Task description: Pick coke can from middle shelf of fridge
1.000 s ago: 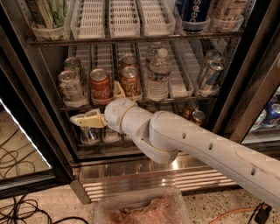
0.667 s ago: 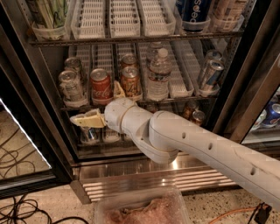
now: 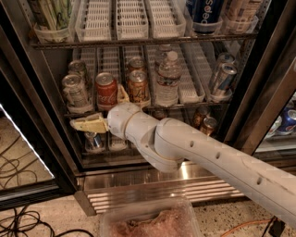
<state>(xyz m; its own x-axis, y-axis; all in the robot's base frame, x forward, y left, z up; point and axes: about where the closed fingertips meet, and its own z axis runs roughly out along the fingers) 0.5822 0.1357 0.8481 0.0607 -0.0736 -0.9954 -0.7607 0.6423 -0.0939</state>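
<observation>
The red coke can (image 3: 106, 90) stands upright at the front of the middle shelf (image 3: 188, 88), in the fridge (image 3: 46, 115) with its door open. My gripper (image 3: 104, 110) is right in front of and just below the can, at the shelf's front edge. It is open. One tan finger (image 3: 88, 124) points left under the can. The other finger (image 3: 122, 94) rises between the coke can and the orange-brown can (image 3: 138, 85). The gripper holds nothing.
Silver cans stand left of the coke can (image 3: 75, 90) and at the shelf's right (image 3: 222, 78). A clear water bottle (image 3: 168, 76) is mid-shelf. A blue Pepsi can (image 3: 206, 13) is on the shelf above. A plastic bin (image 3: 148, 222) and cables (image 3: 18, 222) lie on the floor.
My gripper and wrist have edged slightly left toward the coke can. The cans have not moved.
</observation>
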